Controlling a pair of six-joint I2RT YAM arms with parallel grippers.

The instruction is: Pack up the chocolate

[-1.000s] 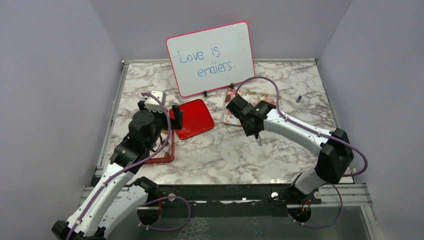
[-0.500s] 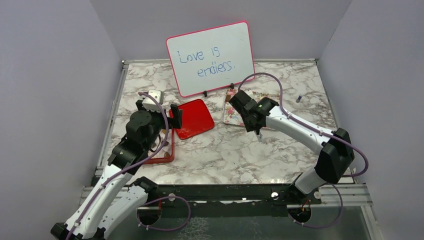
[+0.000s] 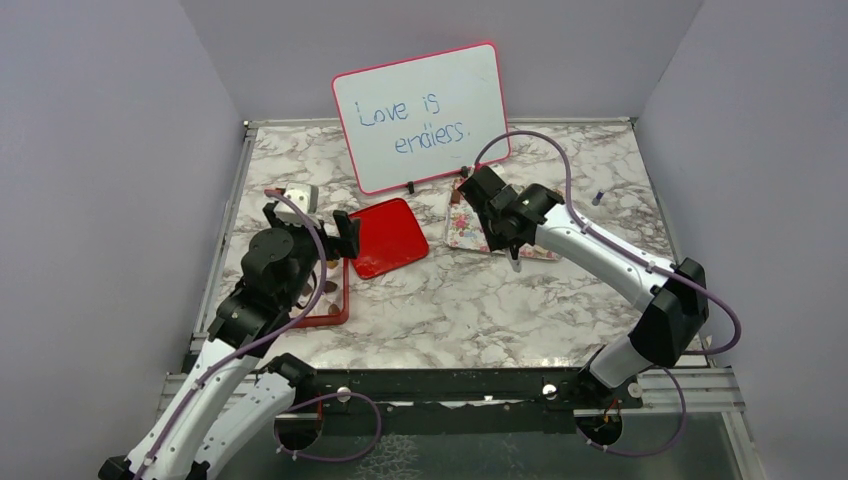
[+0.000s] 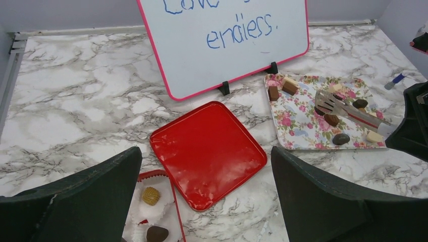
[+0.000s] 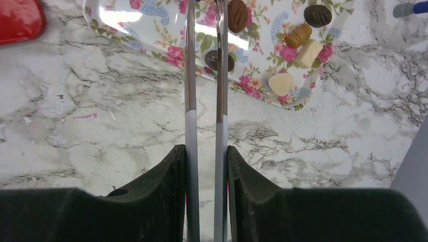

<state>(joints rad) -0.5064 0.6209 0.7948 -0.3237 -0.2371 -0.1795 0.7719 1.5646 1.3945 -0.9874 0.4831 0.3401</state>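
Reaching farther across the table, the right end effector, clamped on tongs, now holds them over the flowered tray at 1 o'clock, where the chocolate lies. Another pick seems near. The left end effector hangs wide apart by the red box.

We find the right gripper, clamped on the long metal tongs, carried a little farther toward the back of the marble counter. It now hangs more fully over the flower-patterned tray, and the tongs' tail end has come up to that tray's near edge. The left gripper, jaws wide, has swung slightly leftward with its arm, so its white wrist camera sits farther left and more of the open red box shows.
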